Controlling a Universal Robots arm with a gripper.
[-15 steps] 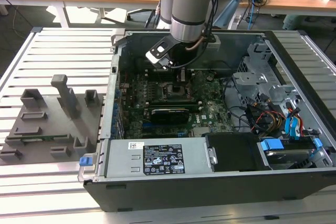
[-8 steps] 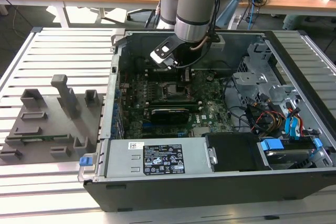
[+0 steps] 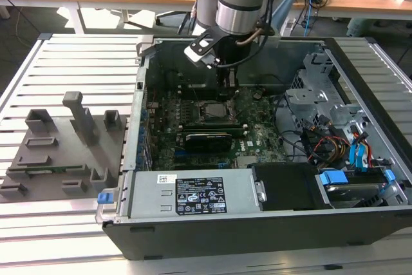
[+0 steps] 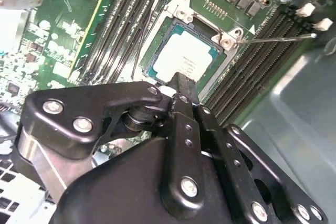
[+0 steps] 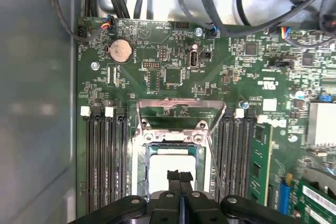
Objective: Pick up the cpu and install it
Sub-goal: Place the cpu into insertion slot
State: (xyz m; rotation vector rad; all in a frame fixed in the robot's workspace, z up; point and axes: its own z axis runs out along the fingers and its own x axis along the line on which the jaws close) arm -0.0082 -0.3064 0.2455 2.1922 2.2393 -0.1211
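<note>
A robot arm is reaching into an open computer case [image 3: 257, 236] lying on a slatted metal table [image 3: 64, 56], its gripper [image 3: 230, 82] hanging over the middle of the green motherboard [image 3: 257, 133] in the exterior view. In both wrist views the two black fingers [image 4: 184, 108] [image 5: 174, 178] are pressing flat against each other, clenched on nothing, with their joined tip poised at one edge of the cpu [image 4: 181, 56] [image 5: 157, 169]; whether the tip is touching the chip or hovering just above it cannot be told. The cpu is lying flat, silver top up, inside the square socket [image 5: 140, 166] on the board. The socket's metal load plate [image 5: 173, 125] is standing swung open at one end, and a thin wire lever [image 4: 278, 38] is sticking out to the side. Rows of black memory slots [image 5: 105, 156] are running along both flanks of the socket. A grey plastic fixture [image 3: 58, 152] is sitting on the table, beside the case at the exterior view's left.
</note>
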